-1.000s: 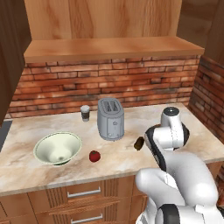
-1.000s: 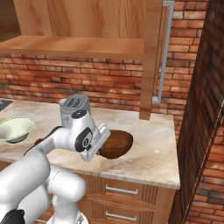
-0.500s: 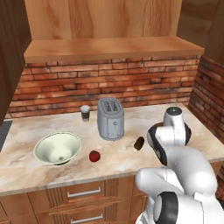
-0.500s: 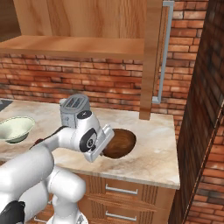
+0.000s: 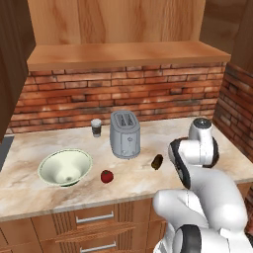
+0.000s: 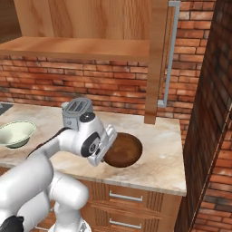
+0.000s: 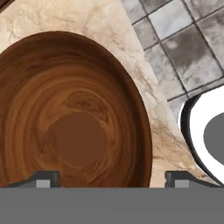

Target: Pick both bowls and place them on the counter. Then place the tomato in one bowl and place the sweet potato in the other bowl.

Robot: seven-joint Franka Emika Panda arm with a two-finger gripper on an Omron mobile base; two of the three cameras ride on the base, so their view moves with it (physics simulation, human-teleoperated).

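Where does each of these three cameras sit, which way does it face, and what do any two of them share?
Left base view: behind the arm's left, facing the counter; arm at lower right.
Right base view: behind its right, facing the brown bowl; arm at lower left.
Hand view: on the hand, looking down into that bowl; open gripper at the bottom.
Both base views share the toaster and green bowl.

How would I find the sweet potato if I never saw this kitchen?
Find the silver toaster standing on the marble counter. Just to its right, before the white robot arm, lies the sweet potato. It is a small dark brown oblong lump, unlike the round red tomato and the upright shaker.
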